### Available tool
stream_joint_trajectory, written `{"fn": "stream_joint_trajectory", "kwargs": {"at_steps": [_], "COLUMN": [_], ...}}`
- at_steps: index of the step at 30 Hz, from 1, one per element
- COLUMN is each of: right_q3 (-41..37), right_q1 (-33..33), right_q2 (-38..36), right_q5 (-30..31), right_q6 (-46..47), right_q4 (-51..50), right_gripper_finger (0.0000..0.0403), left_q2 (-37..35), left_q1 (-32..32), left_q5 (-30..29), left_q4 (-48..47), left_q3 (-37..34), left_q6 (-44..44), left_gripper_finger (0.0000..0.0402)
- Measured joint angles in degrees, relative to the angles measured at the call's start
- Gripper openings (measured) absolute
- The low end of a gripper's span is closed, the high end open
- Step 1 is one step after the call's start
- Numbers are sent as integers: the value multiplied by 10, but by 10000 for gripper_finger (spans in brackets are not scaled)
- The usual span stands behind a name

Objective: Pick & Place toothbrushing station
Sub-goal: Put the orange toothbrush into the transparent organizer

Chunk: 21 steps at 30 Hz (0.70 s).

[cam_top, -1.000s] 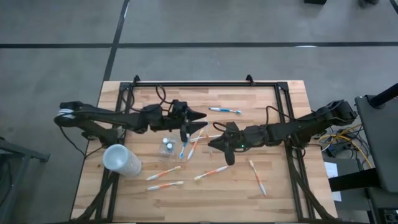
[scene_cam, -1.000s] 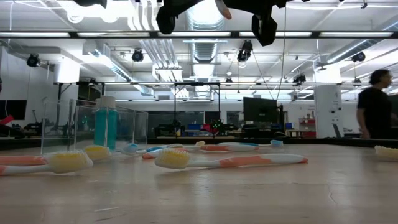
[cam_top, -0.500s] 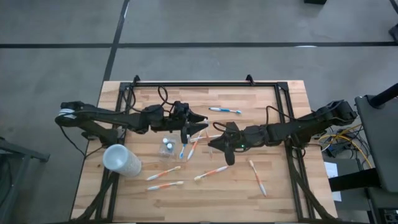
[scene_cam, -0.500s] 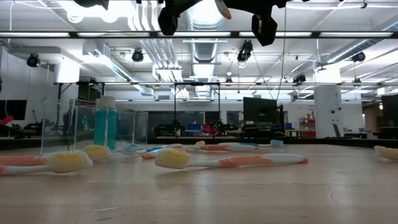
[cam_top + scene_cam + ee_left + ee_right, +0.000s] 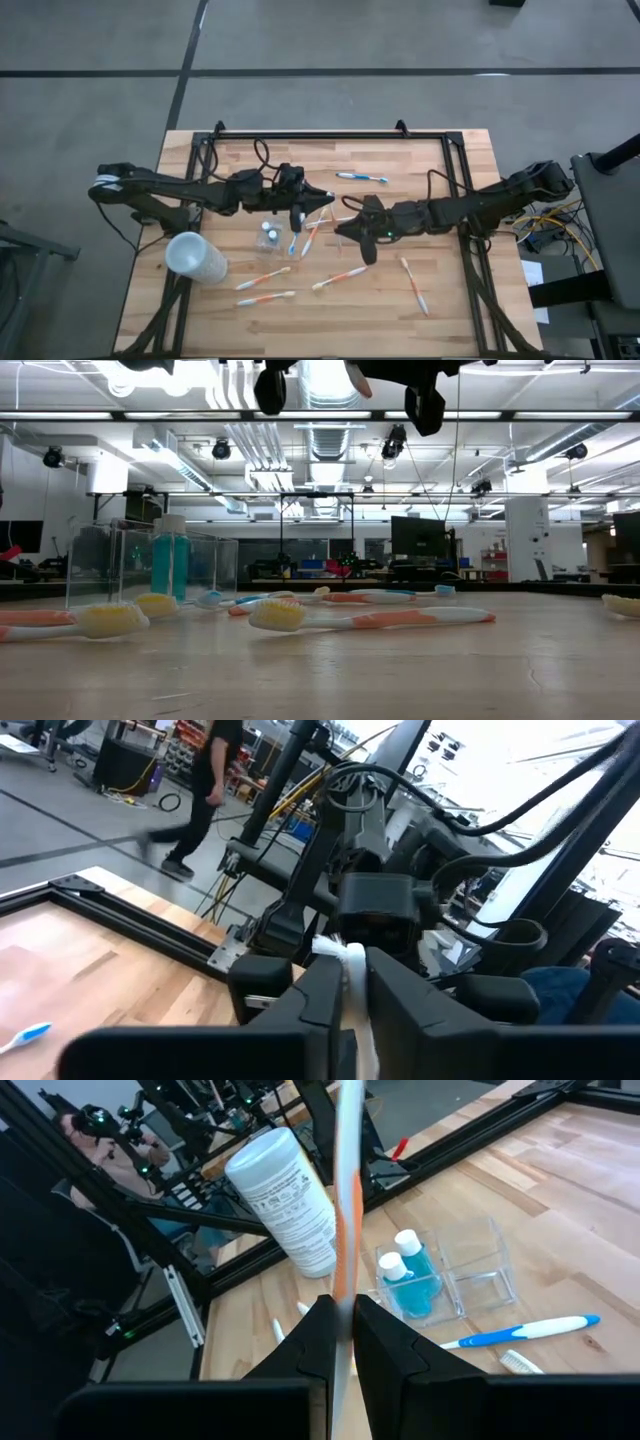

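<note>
left tool (image 5: 347,982) has closed on a toothbrush (image 5: 352,970); right tool (image 5: 338,1330) clamps the same one.

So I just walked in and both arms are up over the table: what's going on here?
A toothbrush handover seems under way. The right gripper is shut on a slim white-orange toothbrush, held upright, and the left gripper has just closed on a white piece that looks like the same brush's end. Below them the clear plastic box holds two small blue bottles. More brushes lie scattered on the wooden table, beside an upright white canister.
</note>
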Motion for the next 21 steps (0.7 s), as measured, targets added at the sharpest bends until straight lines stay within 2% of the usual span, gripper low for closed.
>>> {"fn": "stream_joint_trajectory", "kwargs": {"at_steps": [10, 21], "right_q3": [0, 0], "right_q1": [0, 0], "right_q2": [0, 0], "right_q5": [0, -2], "right_q6": [5, 7], "right_q4": [0, 1], "right_gripper_finger": [31, 105], "left_q2": [0, 0], "left_q1": [0, 0], "left_q5": [0, 0], "left_q4": [-2, -3], "left_q3": [0, 0], "left_q6": [4, 3], "left_gripper_finger": [43, 38]}}
